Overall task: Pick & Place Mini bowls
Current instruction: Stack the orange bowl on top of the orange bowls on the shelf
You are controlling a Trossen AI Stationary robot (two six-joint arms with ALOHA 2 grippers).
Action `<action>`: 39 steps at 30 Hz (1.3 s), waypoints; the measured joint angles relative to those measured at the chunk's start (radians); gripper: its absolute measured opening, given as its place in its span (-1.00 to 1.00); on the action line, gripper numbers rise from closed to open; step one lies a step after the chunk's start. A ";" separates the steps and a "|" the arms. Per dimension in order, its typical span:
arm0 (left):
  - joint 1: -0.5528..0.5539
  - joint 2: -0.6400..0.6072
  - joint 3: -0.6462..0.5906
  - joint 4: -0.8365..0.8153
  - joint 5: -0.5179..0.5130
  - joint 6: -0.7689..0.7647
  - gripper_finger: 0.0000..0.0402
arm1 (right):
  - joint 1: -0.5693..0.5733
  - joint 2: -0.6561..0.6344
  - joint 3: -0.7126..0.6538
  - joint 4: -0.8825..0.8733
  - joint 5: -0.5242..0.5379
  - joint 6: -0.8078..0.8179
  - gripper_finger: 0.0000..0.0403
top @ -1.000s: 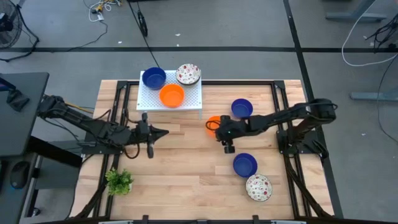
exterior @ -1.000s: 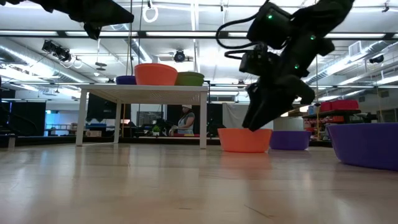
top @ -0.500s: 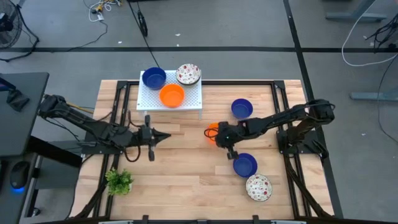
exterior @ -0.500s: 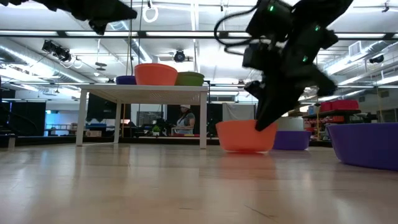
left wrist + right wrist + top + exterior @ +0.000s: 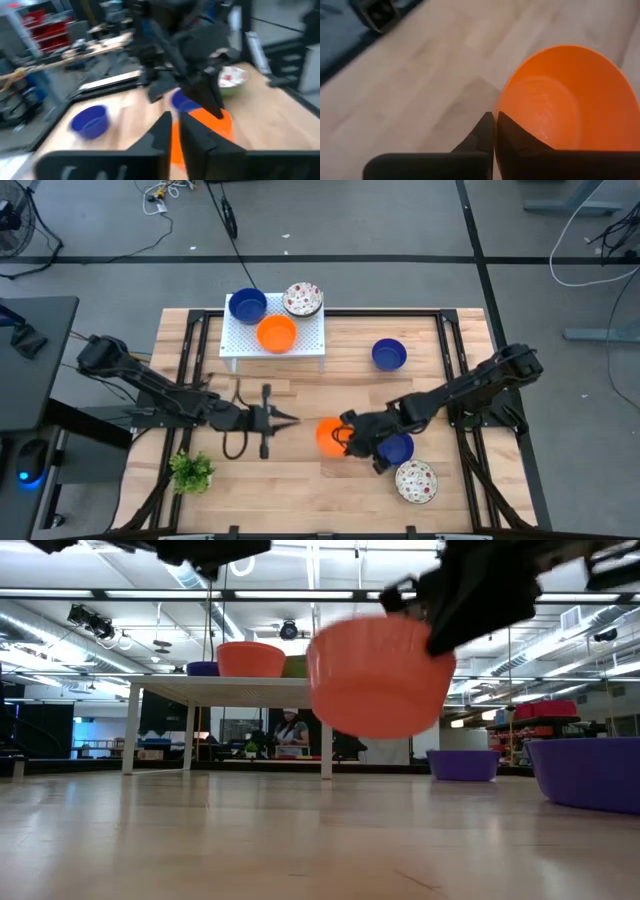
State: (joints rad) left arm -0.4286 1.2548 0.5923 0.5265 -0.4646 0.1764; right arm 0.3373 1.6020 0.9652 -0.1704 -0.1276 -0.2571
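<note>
Right gripper (image 5: 343, 436) pinches orange bowl (image 5: 378, 677); low view shows it airborne.

One orange mini bowl (image 5: 328, 435) hangs tilted above the table — pinched at its rim by the right pincer (image 5: 347, 437).

**Robot body: appearance**

Both arms matte black, slim jointed links on black base frames. Left gripper (image 5: 290, 418): two narrow dark fingers (image 5: 162, 131), flat-sided, tapering to points. Right gripper (image 5: 342, 435): same blade-like black fingers (image 5: 487, 131). Black cable loops out by each wrist. No markings or screws that I can make out.
</note>
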 joint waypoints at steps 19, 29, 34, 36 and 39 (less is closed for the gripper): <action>0.001 0.474 0.564 -0.583 0.260 0.056 -0.06 | 0.044 -0.001 0.046 0.005 -0.023 -0.040 -0.97; 0.027 0.496 0.593 -0.637 0.359 0.013 -0.79 | 0.043 -0.001 0.045 0.003 -0.019 -0.041 -0.97; 0.027 0.496 0.593 -0.644 0.401 0.009 -0.95 | 0.042 -0.002 0.046 0.044 -0.019 -0.043 -0.83; 0.025 0.496 0.593 -0.632 0.394 0.002 -0.95 | 0.041 -0.002 0.045 0.076 -0.019 -0.039 -0.73; 0.026 0.494 0.594 -0.642 0.391 -0.016 -0.97 | 0.046 -0.014 0.045 0.119 -0.019 -0.037 -0.54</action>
State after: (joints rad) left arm -0.4023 1.7493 1.1861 -0.1153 -0.0740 0.1605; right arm 0.3836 1.5879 1.0103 -0.0512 -0.1469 -0.2939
